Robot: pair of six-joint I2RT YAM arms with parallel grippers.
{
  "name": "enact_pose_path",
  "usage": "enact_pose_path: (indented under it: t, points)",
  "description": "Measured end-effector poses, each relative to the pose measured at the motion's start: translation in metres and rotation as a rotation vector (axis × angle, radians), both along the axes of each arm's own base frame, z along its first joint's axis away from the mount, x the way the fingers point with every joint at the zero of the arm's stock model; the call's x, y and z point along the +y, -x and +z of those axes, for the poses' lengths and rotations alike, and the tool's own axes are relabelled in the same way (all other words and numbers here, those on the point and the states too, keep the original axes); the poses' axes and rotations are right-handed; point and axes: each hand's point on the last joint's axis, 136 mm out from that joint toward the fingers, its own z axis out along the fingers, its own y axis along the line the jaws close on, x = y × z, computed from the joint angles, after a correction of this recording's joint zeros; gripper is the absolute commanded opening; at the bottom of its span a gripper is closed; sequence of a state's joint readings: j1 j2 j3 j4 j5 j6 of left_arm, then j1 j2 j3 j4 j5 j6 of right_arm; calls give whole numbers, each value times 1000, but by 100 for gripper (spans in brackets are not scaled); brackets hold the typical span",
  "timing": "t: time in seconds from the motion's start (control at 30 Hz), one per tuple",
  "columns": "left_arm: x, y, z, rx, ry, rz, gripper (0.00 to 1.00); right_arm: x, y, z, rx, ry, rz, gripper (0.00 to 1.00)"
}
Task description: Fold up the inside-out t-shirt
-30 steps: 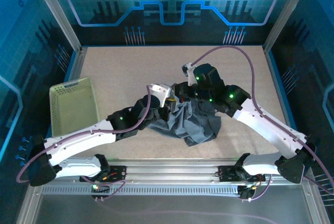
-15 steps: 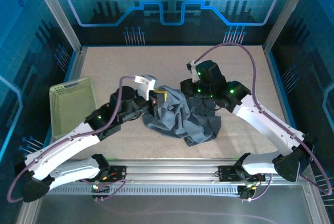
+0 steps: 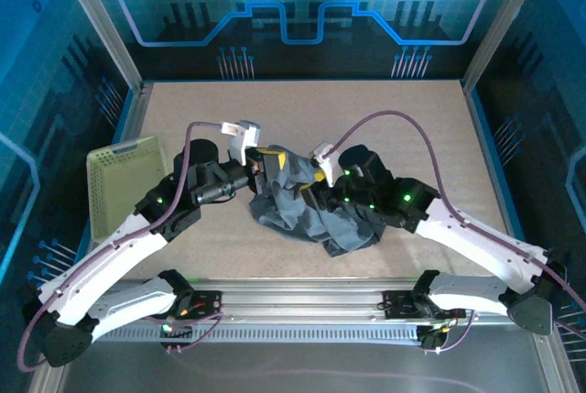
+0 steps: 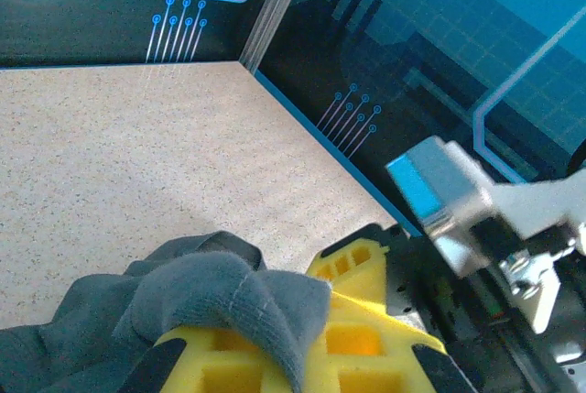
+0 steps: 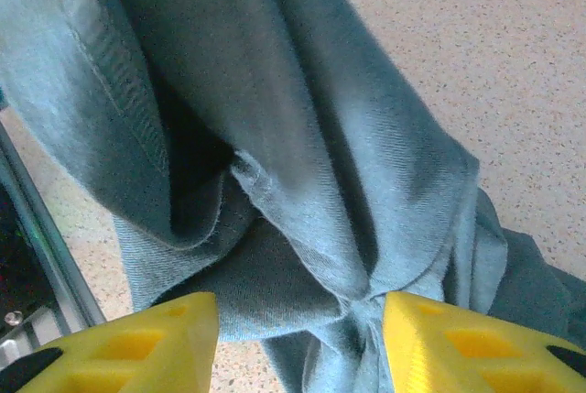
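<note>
The inside-out t-shirt (image 3: 316,212) lies crumpled in a dark grey heap at the table's middle. My left gripper (image 3: 272,160) is at the heap's far left corner, shut on a fold of the shirt. In the left wrist view the grey fabric (image 4: 224,292) bulges out between the closed yellow fingers (image 4: 366,338), lifted off the tabletop. My right gripper (image 3: 318,188) hovers over the heap's middle. In the right wrist view its yellow fingers (image 5: 137,347) stand apart, with hanging folds and a seam of the shirt (image 5: 302,191) just beyond them and nothing clamped.
A pale yellow-green mesh basket (image 3: 128,184) stands at the left edge of the table. Bare speckled tabletop (image 3: 366,114) stretches behind the shirt to the blue back wall. An aluminium rail (image 3: 302,301) runs along the near edge between the arm bases.
My left gripper has pulled its fold of shirt up and to the left, away from the heap. My right gripper has opened, let go of the fabric and shifted nearer.
</note>
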State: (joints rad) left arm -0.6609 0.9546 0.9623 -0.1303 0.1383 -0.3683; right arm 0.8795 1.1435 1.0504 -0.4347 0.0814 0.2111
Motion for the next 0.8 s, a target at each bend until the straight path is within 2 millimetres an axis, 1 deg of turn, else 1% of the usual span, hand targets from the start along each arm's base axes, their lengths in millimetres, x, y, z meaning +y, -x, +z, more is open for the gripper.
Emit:
enact_pose_path:
  t: [0.1, 0.17, 0.23, 0.3, 0.37, 0.4, 0.43, 0.47, 0.53, 0.67, 0.73, 0.8]
  points:
    - [0, 0, 0, 1, 2, -5, 0, 7, -7, -11, -8, 35, 0, 52]
    - [0, 1, 0, 2, 2, -8, 0, 11, -10, -19, -5, 55, 2, 49]
    - [-1, 1, 0, 4, 3, -12, 0, 14, -14, -25, -4, 70, 3, 41]
    - [0, 1, 0, 10, 6, -9, 0, 17, -19, -29, -6, 90, -13, 27]
    - [1, 0, 0, 14, 9, -5, 0, 17, -26, -30, -23, 112, -39, 10]
    - [2, -1, -1, 19, 13, 2, 0, 15, -30, -30, -32, 115, -59, 5]
    - [4, -3, -1, 21, 13, 8, 0, 14, -32, -29, -39, 121, -72, 2]
    - [7, -4, -2, 26, 11, 17, 0, 12, -34, -28, -46, 121, -83, 0]
    - [14, -9, -5, 41, 4, 46, 0, 10, -32, -22, -61, 111, -78, 0]
    - [41, -27, -19, 100, -17, 149, 0, 7, -15, -1, -78, 29, -21, 0]
    - [54, -38, -30, 142, -28, 203, 5, 6, -5, 13, -83, -37, 22, 0]
    - [66, -49, -45, 199, -45, 251, 10, 5, 0, 27, -80, -116, 55, 0]
